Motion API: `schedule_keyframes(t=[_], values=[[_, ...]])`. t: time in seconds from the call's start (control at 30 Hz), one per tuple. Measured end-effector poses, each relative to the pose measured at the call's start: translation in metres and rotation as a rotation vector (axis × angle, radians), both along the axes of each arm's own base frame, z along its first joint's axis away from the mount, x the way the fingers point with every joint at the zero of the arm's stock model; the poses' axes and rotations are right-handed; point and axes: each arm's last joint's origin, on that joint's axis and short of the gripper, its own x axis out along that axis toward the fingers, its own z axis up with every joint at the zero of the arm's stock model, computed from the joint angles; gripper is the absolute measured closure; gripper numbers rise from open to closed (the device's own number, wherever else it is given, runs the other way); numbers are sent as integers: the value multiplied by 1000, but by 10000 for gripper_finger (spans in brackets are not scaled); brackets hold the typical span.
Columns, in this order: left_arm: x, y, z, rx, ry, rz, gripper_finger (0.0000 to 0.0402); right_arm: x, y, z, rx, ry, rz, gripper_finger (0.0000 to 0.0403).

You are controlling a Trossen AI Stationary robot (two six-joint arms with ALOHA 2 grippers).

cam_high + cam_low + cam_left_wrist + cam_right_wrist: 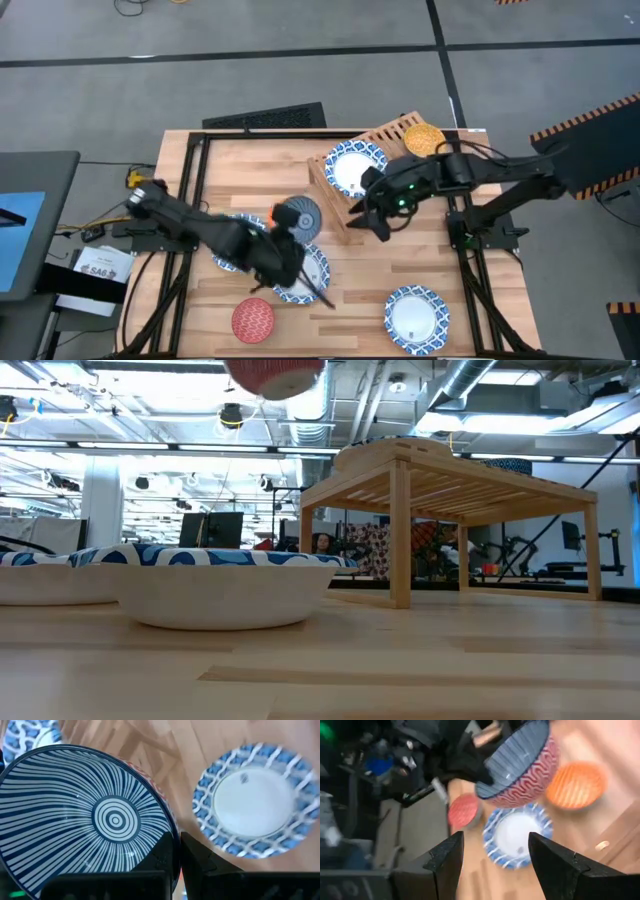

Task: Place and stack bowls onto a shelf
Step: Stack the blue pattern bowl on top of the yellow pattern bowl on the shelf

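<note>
The left hand (290, 238) is hanging over the middle of the surface (240, 160), closed tight on the rim of a striped bowl (299, 216) and holding it up in the air. From the left wrist the bowl (90, 820) is showing a blue-and-white inside with rings at the centre; the fingers themselves are plain to see at the bottom. From the right wrist its outside (522, 765) is showing red with wavy white lines. In the low view only a red underside (275, 375) is poking in at the top, the rest cut off.

The right hand (368, 215) is moving beside the shelf (335, 210), fingers (445, 860) partly open, holding nothing.

On the shelf a blue-rimmed bowl (354, 167) is sitting next to a yellow bowl (425, 138) at the far end. In the low view the shelf (450, 490) is standing upright, and what is on top is hard to make out.

Below the left arm two more blue-rimmed bowls (318, 270) are lying, largely hidden by the arm. An orange bowl (274, 214) is peeking out, mostly covered. A red bowl (253, 320) is sitting near the front edge, and another blue-rimmed one (416, 318) well apart to its right
</note>
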Motion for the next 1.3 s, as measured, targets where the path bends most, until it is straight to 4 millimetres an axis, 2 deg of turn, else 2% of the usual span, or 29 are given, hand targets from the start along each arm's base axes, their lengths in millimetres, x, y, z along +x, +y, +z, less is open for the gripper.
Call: schedule_keyframes(t=[0.13, 0.27, 0.4, 0.6, 0.77, 0.87, 1.17, 1.3], values=[[12, -20, -27, 79, 103, -96, 401, 8, 3, -9, 115, 79, -54, 154], [18, -32, -44, 39, 201, -213, 401, 16, 9, -24, 201, 193, -117, 154], [20, -38, -46, -27, 240, -330, 401, 23, 25, -44, 255, 339, -181, 154], [24, -44, -45, -112, 229, -452, 401, 34, 56, -68, 331, 467, -258, 154], [30, -48, -42, -120, 169, -523, 401, 41, 71, -84, 348, 523, -313, 154], [29, -48, -43, -159, 193, -545, 401, 43, 72, -86, 356, 521, -317, 154], [31, -50, -45, -122, 191, -595, 401, 47, 68, -84, 365, 504, -282, 154], [34, -51, -43, -73, 154, -648, 401, 50, 67, -82, 385, 487, -195, 154]])
